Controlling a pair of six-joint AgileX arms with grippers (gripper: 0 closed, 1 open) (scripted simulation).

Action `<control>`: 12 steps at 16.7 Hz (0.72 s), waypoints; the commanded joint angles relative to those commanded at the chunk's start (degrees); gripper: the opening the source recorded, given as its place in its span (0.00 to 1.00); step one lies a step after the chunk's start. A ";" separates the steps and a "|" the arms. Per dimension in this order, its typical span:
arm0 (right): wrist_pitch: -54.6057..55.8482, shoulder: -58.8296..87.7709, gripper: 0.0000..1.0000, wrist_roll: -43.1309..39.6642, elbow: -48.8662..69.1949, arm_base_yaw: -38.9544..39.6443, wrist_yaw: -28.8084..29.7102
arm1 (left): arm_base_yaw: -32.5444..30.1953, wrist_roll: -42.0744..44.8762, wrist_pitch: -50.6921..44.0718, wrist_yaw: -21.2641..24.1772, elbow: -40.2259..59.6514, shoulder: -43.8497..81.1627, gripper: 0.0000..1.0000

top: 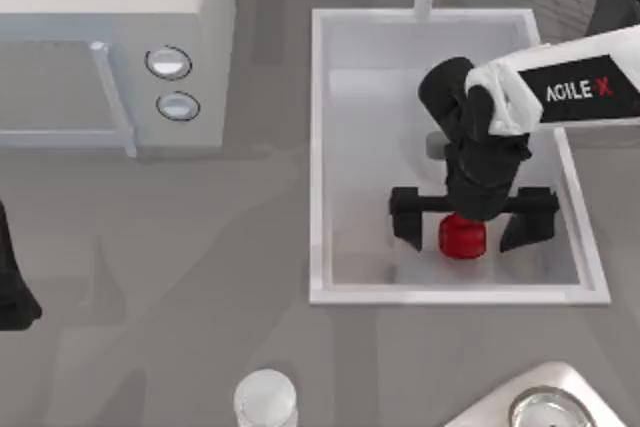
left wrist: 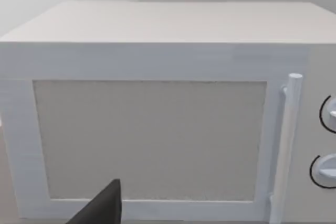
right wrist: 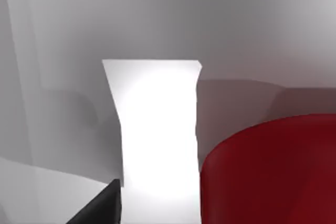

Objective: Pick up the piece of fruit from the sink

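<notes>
Black fingers spread wide on the right gripper (top: 470, 219), lower right of the top view, straddling but not gripping the piece of fruit (top: 462, 236). Red and glossy, sitting on the floor of the sink (top: 318, 147), near its lower rim. Step in hand: likely the approach, grasp not yet made. Next: closing both fingers evenly on the fruit, then lifting straight up. Left gripper (top: 14, 297) parked at the left edge.

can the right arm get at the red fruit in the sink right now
Probably yes. The right gripper hangs open right over the fruit inside the sink, one finger to each side, with nothing between them. The left arm sits parked at the table's left edge.
</notes>
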 joint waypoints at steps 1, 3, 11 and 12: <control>1.98 1.30 1.00 0.03 -0.94 0.03 0.02 | 0.00 0.00 0.00 0.00 0.00 0.00 1.00; 4.12 2.85 1.00 0.06 -2.07 0.07 0.03 | 0.00 0.00 0.00 0.00 0.00 0.00 1.00; 4.28 2.97 0.70 0.06 -2.17 0.07 0.04 | 0.00 0.00 0.00 0.00 0.00 0.00 1.00; 4.28 2.97 0.62 0.06 -2.17 0.07 0.04 | 0.00 0.00 0.00 0.00 0.00 0.00 1.00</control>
